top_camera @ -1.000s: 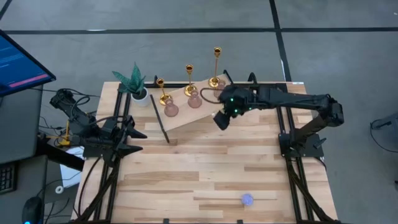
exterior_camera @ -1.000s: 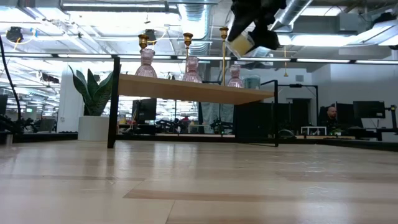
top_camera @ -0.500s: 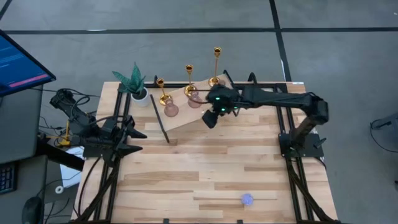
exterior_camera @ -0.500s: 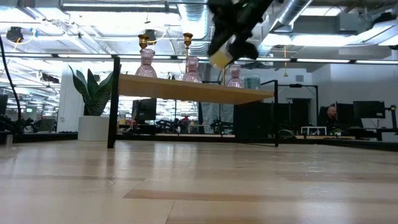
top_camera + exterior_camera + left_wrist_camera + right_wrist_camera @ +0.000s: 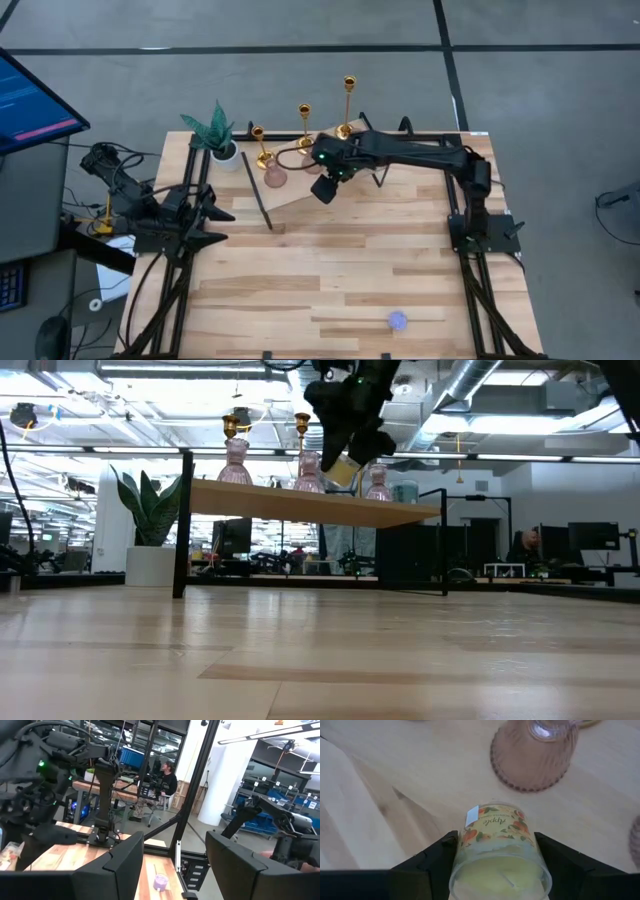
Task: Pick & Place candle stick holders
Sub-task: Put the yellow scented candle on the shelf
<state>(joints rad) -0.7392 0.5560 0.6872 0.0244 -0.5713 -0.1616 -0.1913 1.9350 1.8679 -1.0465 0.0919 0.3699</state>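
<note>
Right wrist view, held item: apple candle jar (image 5: 500,855) clamped between right pincer (image 5: 496,851) fingers.
Pink holder (image 5: 534,754): on shelf (image 5: 420,775), at jar's 12 o'clock.
Left pincer (image 5: 175,865): parted, empty, table's (image 5: 340,270) 9 o'clock edge.

Both arms are matte black, built of slim tubular links joined by chunky joints. The right arm (image 5: 420,155) carries a small green light at its wrist and a dark cable looped beside it. The left arm (image 5: 150,205) sits on a black frame, cables trailing at nine o'clock.
</note>
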